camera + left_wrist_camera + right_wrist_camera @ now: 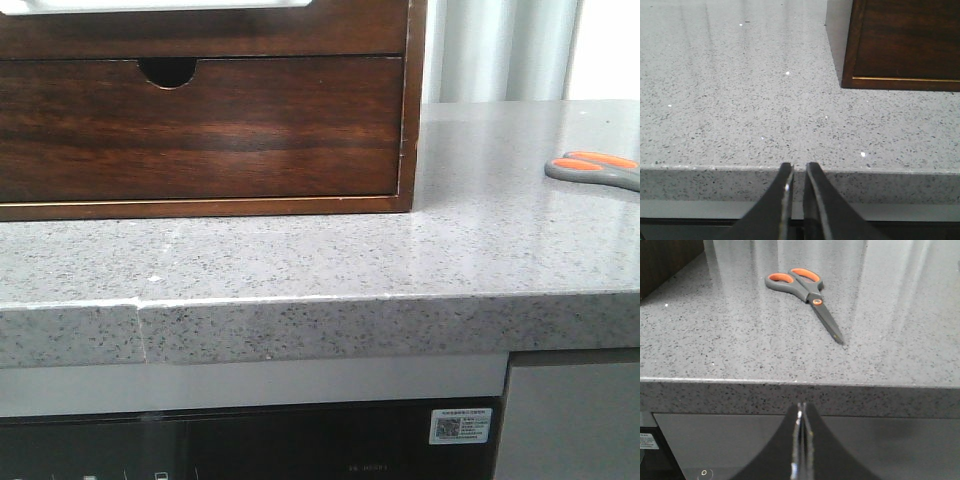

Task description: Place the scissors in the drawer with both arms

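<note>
Speckled grey countertop (400, 260) bears scissors (802, 292), unbranded

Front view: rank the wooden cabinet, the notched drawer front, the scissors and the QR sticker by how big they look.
1. Wooden cabinet, cropped by the frame.
2. Notched drawer front, within the cabinet.
3. Scissors and QR sticker: look alike; the scissors are cut off at the edge, so no ranking.

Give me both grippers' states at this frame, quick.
Left gripper: jaws nearly shut, a slim gap, holding nothing.
Right gripper: jaws shut, empty; the scissors lie untouched on the countertop.
</note>
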Tool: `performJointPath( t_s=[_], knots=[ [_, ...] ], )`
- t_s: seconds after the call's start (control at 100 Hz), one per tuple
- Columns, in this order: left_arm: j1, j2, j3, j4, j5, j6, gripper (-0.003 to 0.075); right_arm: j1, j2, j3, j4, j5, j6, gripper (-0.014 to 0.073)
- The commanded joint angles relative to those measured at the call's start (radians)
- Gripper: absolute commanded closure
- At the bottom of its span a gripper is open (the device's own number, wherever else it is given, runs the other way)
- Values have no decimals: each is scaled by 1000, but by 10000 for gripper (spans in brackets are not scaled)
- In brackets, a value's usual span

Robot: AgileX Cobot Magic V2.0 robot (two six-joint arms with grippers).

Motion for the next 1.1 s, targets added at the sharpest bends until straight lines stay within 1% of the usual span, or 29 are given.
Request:
performJointPath(
  t_s=[0.0, 0.29, 0.43, 0.78, 0.89, 0.99, 1.09],
  knots=[
    [-6, -34, 16, -3, -67, -8, 716, 1, -22, 12, 3, -26, -4, 699],
    [-6, -34, 16, -3, -67, -8, 716, 1, -22, 12, 3, -26, -4, 699],
    [-6, -34, 16, 51, -67, -8, 717, 1, -22, 12, 3, -26, -4, 699],
    [-6, -34, 16, 51, -67, -8, 717, 1, -22, 12, 3, -26, -4, 699],
    [-6, -34, 16, 51, -71, -8, 716, 1, -22, 12, 5, -60, -4, 699],
    [-6, -34, 16, 51, -99, -8, 717, 1, -22, 12, 5, -92, -4, 699],
    [-6, -34, 16, 44, -176, -8, 717, 1, -22, 12, 9, -106, -4, 699]
  ],
)
